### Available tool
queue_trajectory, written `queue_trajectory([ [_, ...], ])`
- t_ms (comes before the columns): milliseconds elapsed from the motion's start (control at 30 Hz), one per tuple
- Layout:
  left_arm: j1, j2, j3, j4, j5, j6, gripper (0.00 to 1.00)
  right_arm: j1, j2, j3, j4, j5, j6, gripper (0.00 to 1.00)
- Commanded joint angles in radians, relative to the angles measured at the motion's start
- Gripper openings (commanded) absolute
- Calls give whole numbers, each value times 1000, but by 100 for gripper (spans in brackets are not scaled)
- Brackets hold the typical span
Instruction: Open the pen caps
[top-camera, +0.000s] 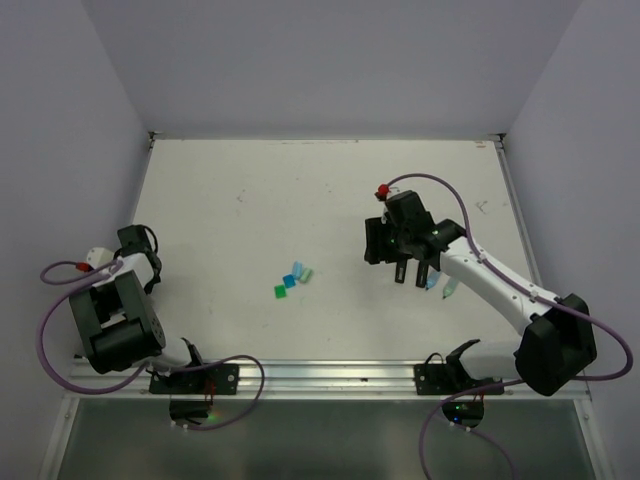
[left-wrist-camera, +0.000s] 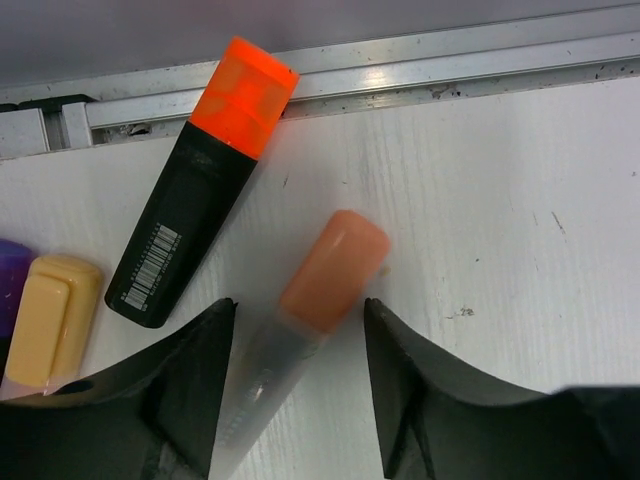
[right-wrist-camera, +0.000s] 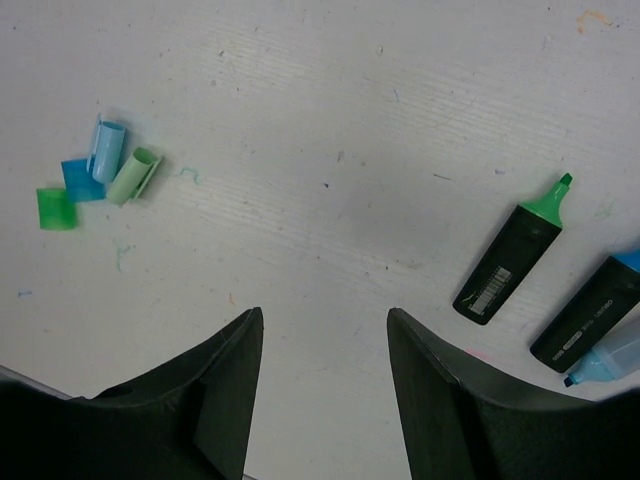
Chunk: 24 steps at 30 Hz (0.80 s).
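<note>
In the left wrist view my left gripper (left-wrist-camera: 300, 312) stands open around a marker with a clear body (left-wrist-camera: 262, 385) and a pastel orange pen cap (left-wrist-camera: 333, 270). The body lies close to the left finger, with a gap to the right one. A black marker (left-wrist-camera: 175, 245) with a bright orange cap (left-wrist-camera: 243, 95) lies just beyond. Four loose pen caps sit mid-table: green (right-wrist-camera: 56, 208), blue (right-wrist-camera: 78, 178), light blue (right-wrist-camera: 107, 148) and mint (right-wrist-camera: 133, 175). My right gripper (right-wrist-camera: 323, 315) hangs open and empty over bare table, to the right of them.
A yellow-capped marker (left-wrist-camera: 50, 318) and something purple (left-wrist-camera: 10, 275) lie left of my left fingers. The metal rail (left-wrist-camera: 400, 70) runs along the table edge there. Uncapped markers, a green-tipped one (right-wrist-camera: 510, 250) and a blue one (right-wrist-camera: 590, 315), lie right of my right gripper (top-camera: 411, 275).
</note>
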Motion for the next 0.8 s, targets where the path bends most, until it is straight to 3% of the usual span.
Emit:
queue_trajectory([
  [0, 7, 31, -62, -43, 135, 7, 56, 5, -34, 31, 3, 10, -8, 56],
  [233, 7, -7, -120, 37, 187, 50, 22, 5, -56, 26, 1, 10, -7, 57],
  [333, 6, -29, -134, 54, 205, 53, 19, 5, -59, 25, 3, 10, -2, 57],
  [567, -10, -93, -181, 187, 365, 102, 0, 5, -56, -3, 29, 10, 10, 56],
  [767, -91, -366, -226, 310, 472, 135, 0, 5, -68, -23, 41, 10, 24, 56],
])
